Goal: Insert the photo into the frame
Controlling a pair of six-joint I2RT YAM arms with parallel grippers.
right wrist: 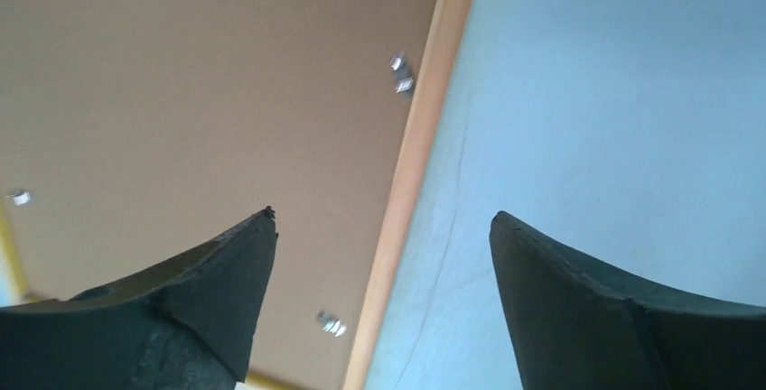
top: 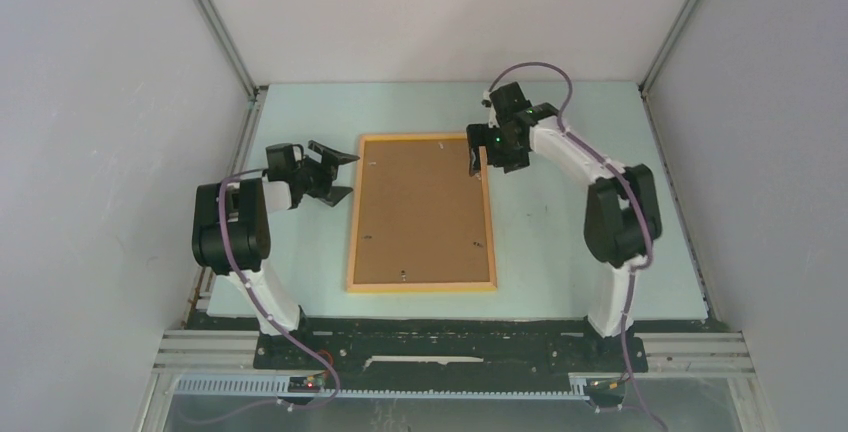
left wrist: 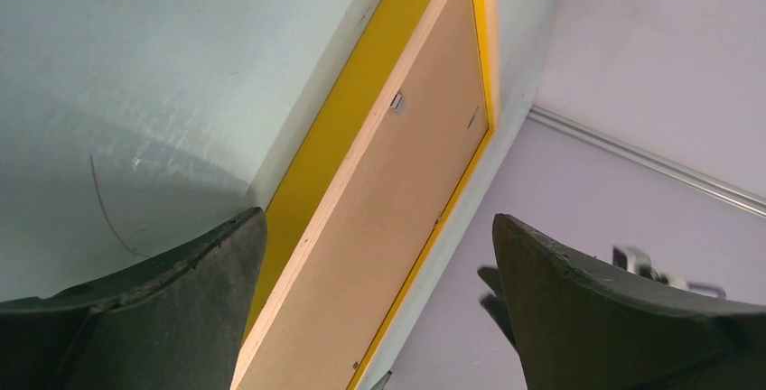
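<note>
The pale green table (top: 560, 252) carries the frame (top: 421, 286), which lies flat at picture centre, back upward, with its long axis running top to bottom. A brown backing board (top: 420, 207) fills it. The left gripper (top: 340, 174) sits just left of the upper-left corner, fingers spread and empty. The right gripper (top: 478, 160) is over the upper right rail, fingers parted either side and grasping nothing. Small metal clips (right wrist: 401, 74) line the board's edges.

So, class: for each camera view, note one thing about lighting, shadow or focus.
Top external: soft, even light, the frame casting barely any shadow. Left wrist: the left pincer looms dark and soft-edged, and a grey shadow lies on the table. Right wrist: metal tabs on the backing board glint, slightly blurred.
</note>
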